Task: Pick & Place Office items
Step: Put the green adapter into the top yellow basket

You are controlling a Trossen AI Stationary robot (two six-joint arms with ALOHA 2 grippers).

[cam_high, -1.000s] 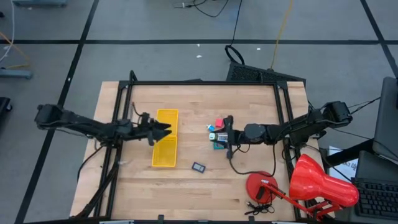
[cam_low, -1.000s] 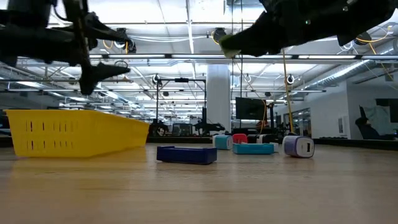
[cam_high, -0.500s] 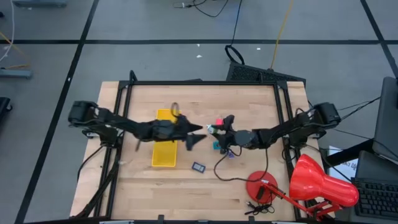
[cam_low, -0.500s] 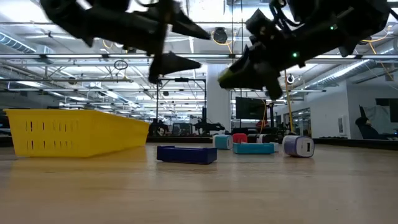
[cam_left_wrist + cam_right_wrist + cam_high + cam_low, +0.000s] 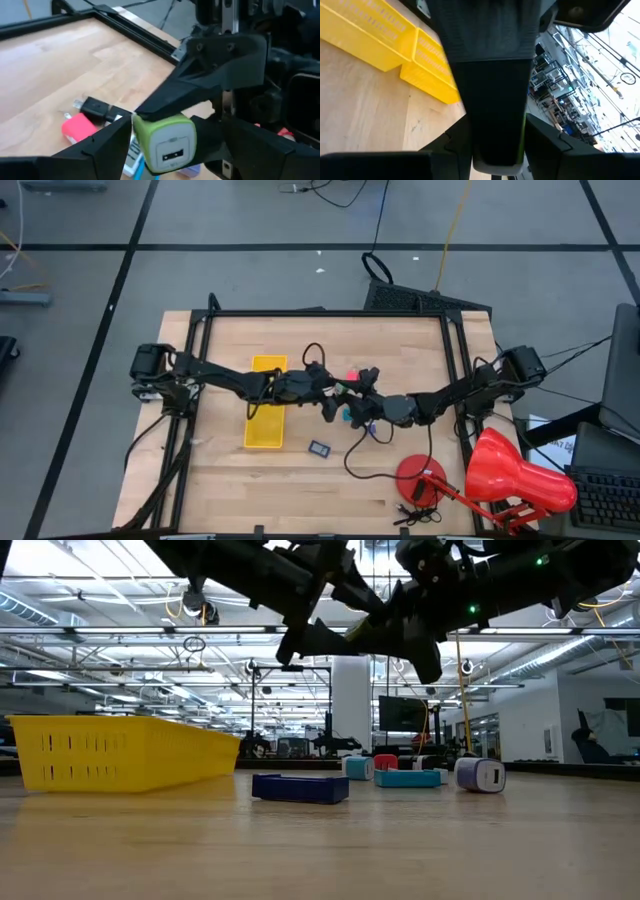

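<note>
A green charger cube (image 5: 167, 142) with a USB port hangs in the air over mid-table (image 5: 341, 387). My right gripper (image 5: 352, 386) is shut on it. My left gripper (image 5: 169, 156) has reached across from the left (image 5: 330, 394) and is open, with one finger on each side of the cube. On the table below lie a pink-red piece (image 5: 77, 127), a black piece (image 5: 95, 107), a teal piece (image 5: 408, 778), a purple-and-white piece (image 5: 480, 775) and a dark flat rectangle (image 5: 319, 448). In the right wrist view the left arm hides all of the cube but a green sliver (image 5: 522, 132). My right gripper pinches the green cube, one finger (image 5: 200, 85) slanting down onto its upper edge (image 5: 150, 120); the other finger is hidden behind the cube. The cube is lifted clear of the table. My left gripper's fingers stand close beside the cube; whether they touch it I cannot tell.
The long yellow tray (image 5: 265, 415) lies left of the grippers, under the left arm. A red desk lamp (image 5: 500, 475) with its round base (image 5: 420, 478) and cable stands at the near right corner. Bare wood shows along the near edge (image 5: 300, 500).
My left gripper has swung from above the yellow tray toward the table's right, up to the right gripper, and now brackets the green cube. My right gripper, still holding the cube, has shifted a little toward the table's far side. The pieces on the table have not moved.
</note>
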